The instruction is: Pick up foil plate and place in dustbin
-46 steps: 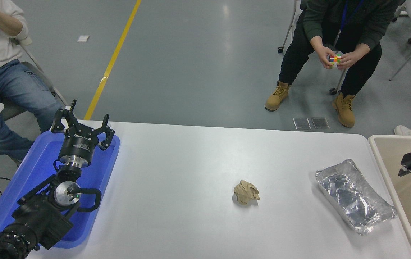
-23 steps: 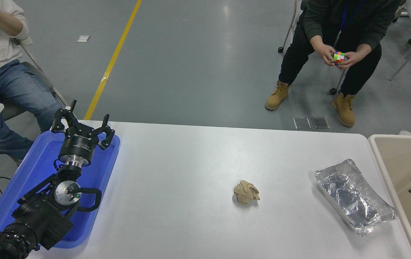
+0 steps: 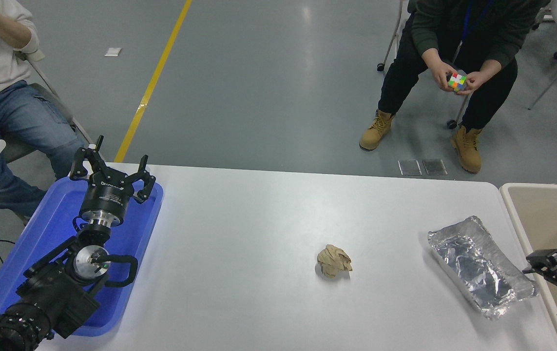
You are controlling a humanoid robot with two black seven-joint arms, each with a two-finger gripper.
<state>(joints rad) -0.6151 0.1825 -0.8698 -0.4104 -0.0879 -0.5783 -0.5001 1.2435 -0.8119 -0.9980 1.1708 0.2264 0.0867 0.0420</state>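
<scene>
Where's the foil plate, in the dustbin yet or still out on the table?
Out. The foil plate lies flat on the white table, rim up, beside the dustbin. The right gripper is by its near-right corner, not holding it.

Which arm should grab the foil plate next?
Right. The right gripper is right beside the foil plate at the table's right end, next to the dustbin. The left gripper is parked over the blue tray, far across the table.

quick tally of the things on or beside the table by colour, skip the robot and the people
silver: 1, crinkled silver foil plate
tan: 1, small crumpled tan paper ball
blue: 1, flat blue plastic tray
beige: 1, large beige dustbin
total: 4
</scene>
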